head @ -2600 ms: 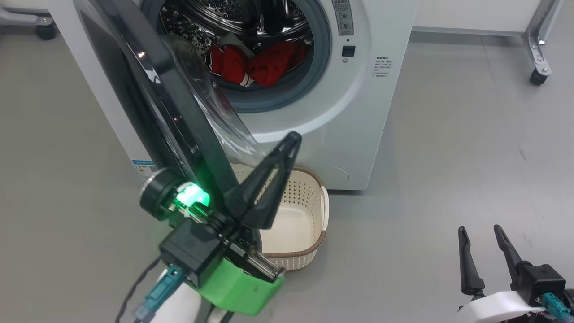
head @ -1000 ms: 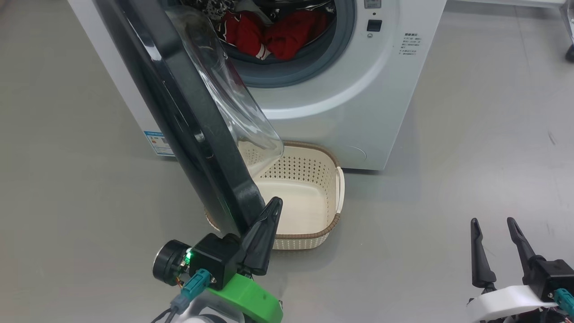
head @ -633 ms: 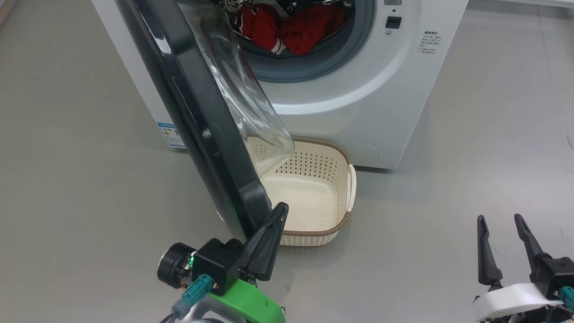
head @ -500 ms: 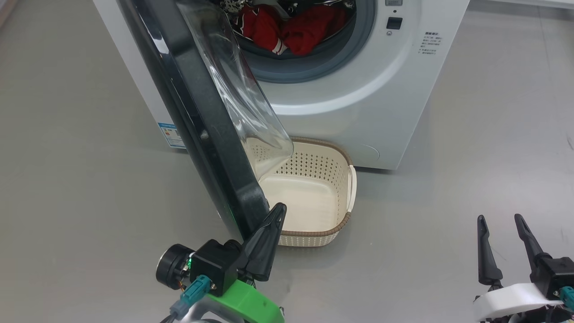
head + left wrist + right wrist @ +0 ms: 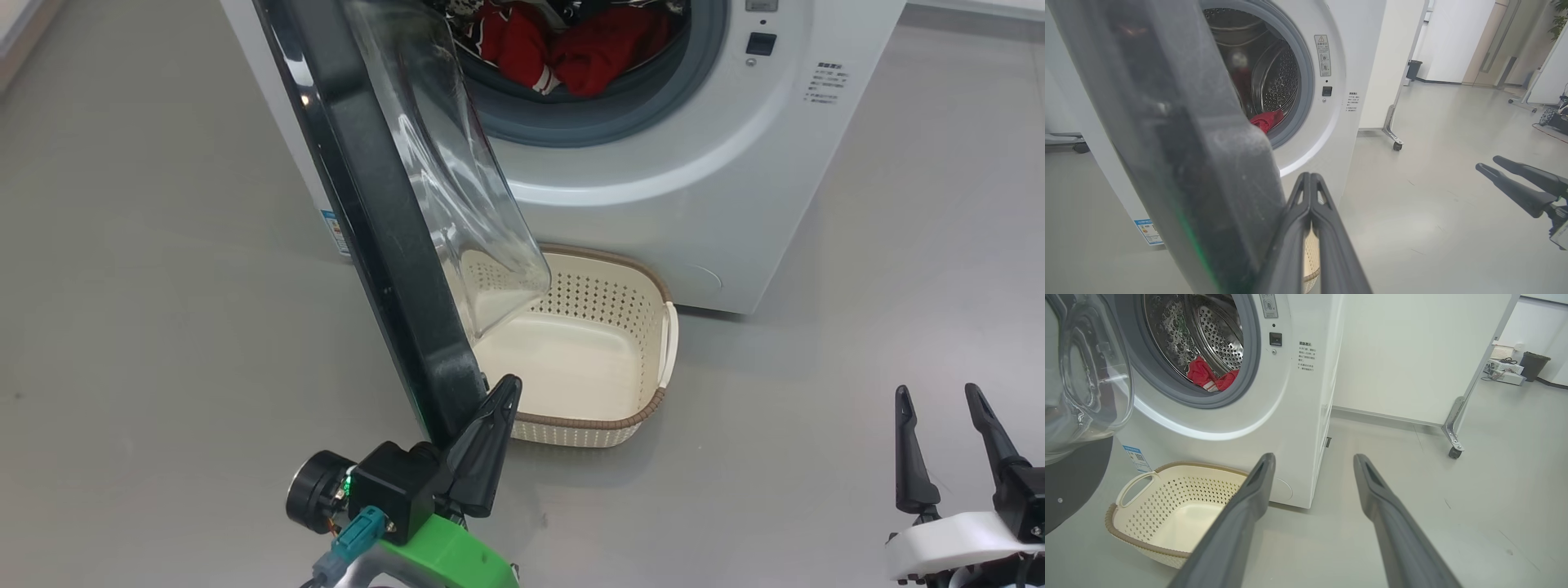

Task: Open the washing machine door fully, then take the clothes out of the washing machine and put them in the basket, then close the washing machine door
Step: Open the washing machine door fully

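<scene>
Door-opening is the step in hand: your left end effector [image 5: 506, 392], clenched with its two fingers [image 5: 1296, 228] pressed together on nothing, sits at the lower edge of the washing machine door [image 5: 367, 188], on the basket [image 5: 571, 425] side; actual contact is too close to call. The door stands out from the washing machine [image 5: 653, 188], its glass bowl [image 5: 457, 180] hanging over the basket's left part, and looks not yet fully open. The clothes [image 5: 588, 53] lie bunched and red in the drum [image 5: 1216, 339]; the basket sits empty on the floor [image 5: 163, 327] just before the machine. Your right end effector [image 5: 936, 400] hangs released, fingers apart, well away at lower right. Next, you likely need to press the door further to your left, then send the released right one to the drum. The right wrist view gives you most of the basket, handle and rim; the left wrist view, largely blocked by the door, offers a sliver of it between the fingers.
</scene>
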